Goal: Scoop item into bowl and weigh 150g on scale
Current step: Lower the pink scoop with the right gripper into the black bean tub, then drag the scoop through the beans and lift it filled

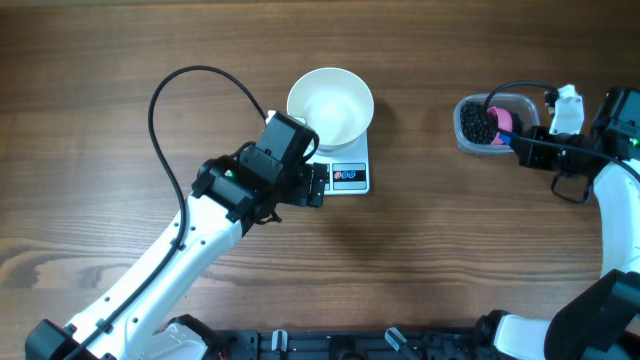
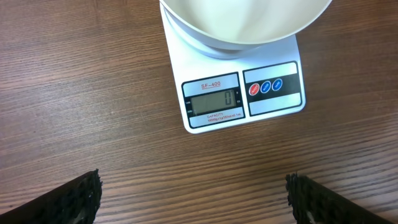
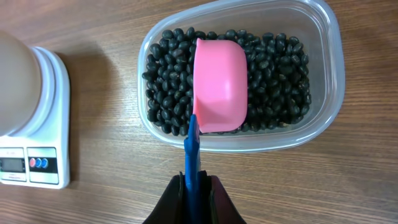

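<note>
The white bowl [image 1: 330,104] [image 2: 245,22] stands empty on the white scale [image 1: 348,176] [image 2: 242,93], whose display shows 0. My left gripper [image 1: 318,185] [image 2: 193,199] hovers open just in front of the scale, nothing between its fingers. At the right, black beans [image 1: 478,124] [image 3: 168,74] fill a clear plastic tub [image 1: 470,143] [image 3: 323,74]. My right gripper [image 1: 520,143] [image 3: 194,186] is shut on the blue handle of a pink scoop [image 1: 503,122] [image 3: 219,84], whose cup rests upside down on the beans in the tub.
Wooden table all around. The left arm's black cable [image 1: 165,85] loops over the table at the left. The scale's right edge and the bowl's rim [image 3: 18,81] also show at the left of the right wrist view.
</note>
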`<state>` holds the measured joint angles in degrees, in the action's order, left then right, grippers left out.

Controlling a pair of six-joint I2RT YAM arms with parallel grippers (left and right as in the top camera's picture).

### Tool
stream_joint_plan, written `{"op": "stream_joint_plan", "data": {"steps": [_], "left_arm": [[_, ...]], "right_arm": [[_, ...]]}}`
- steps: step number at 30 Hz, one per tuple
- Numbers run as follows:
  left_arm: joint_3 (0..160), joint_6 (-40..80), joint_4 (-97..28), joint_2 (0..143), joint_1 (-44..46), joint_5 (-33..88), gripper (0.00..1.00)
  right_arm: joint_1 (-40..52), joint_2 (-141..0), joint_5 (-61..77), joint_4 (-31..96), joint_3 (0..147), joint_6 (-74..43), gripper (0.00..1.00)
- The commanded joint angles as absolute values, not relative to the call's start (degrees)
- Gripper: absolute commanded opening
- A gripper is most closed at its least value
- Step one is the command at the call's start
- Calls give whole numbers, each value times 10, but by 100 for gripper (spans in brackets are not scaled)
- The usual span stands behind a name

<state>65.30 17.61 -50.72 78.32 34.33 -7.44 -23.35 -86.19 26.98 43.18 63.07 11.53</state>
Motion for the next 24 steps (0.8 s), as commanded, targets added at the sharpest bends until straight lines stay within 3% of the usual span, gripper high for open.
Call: {"op": "stream_joint_plan", "data": {"steps": [1, 24], "left_arm": [[648, 167, -505, 788, 338, -71, 100], [648, 167, -505, 788, 338, -71, 100]], "right_arm": [[-233, -868, 309, 426, 629, 44, 4], [-233, -880, 306, 412, 629, -52, 4]]}}
